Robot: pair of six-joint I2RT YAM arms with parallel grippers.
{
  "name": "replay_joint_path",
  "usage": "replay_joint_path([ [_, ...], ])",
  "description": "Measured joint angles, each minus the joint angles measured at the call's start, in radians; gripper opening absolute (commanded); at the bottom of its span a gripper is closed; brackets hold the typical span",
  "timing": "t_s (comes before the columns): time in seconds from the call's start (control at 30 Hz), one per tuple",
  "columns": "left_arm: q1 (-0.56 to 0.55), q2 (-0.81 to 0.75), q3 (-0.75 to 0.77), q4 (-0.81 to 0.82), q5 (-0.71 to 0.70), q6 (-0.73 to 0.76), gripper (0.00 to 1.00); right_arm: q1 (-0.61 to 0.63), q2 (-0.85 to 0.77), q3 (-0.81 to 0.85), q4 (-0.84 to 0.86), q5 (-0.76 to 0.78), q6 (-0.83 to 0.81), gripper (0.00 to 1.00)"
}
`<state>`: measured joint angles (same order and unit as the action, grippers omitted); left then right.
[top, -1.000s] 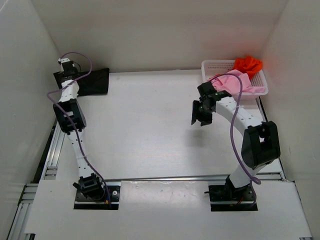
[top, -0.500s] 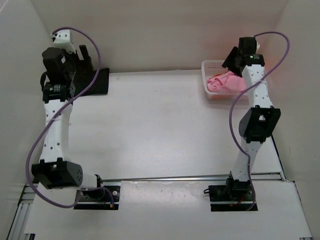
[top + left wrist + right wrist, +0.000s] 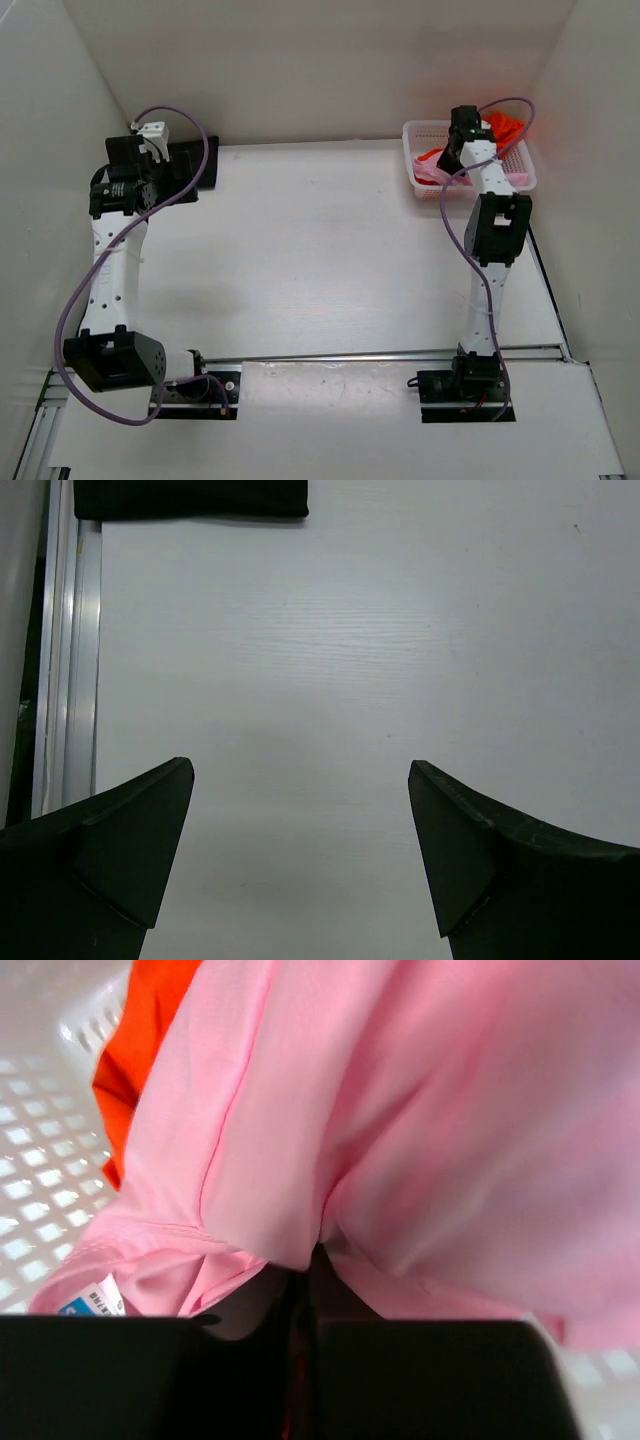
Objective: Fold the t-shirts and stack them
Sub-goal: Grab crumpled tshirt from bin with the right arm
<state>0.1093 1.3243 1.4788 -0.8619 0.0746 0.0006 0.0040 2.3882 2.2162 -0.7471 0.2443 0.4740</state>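
Note:
A light pink t-shirt (image 3: pixel 400 1110) lies bunched in the white mesh basket (image 3: pixel 420 190) at the back right, with the orange-red t-shirt (image 3: pixel 140 1040) behind it. My right gripper (image 3: pixel 308 1260) reaches down into the basket and is shut on a fold of the pink t-shirt (image 3: pixel 430 172). The orange-red t-shirt (image 3: pixel 505 125) shows at the basket's far side. A black t-shirt (image 3: pixel 190 165) lies flat at the back left. My left gripper (image 3: pixel 300 770) hangs open above bare table just in front of the black t-shirt (image 3: pixel 190 498), holding nothing.
White walls close in the table on the left, back and right. A metal rail (image 3: pixel 65 660) runs along the table's left edge beside my left gripper. The basket's mesh wall (image 3: pixel 40 1120) stands close to my right fingers.
My right gripper has dropped into the basket and shut on the pink t-shirt. My left arm has come up and forward from the black t-shirt, jaws still wide.

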Motion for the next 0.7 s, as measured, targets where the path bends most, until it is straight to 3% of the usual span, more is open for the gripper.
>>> replay_joint_path([
  [0.37,0.0,-0.032,0.0,-0.098,-0.053,0.0,1.0,0.003,-0.409,-0.072,0.079,0.087,-0.049,0.0],
  [0.7,0.0,-0.254,-0.046,-0.138,-0.045,0.0,1.0,0.006,-0.88,-0.11,0.22,0.018,-0.09,0.0],
])
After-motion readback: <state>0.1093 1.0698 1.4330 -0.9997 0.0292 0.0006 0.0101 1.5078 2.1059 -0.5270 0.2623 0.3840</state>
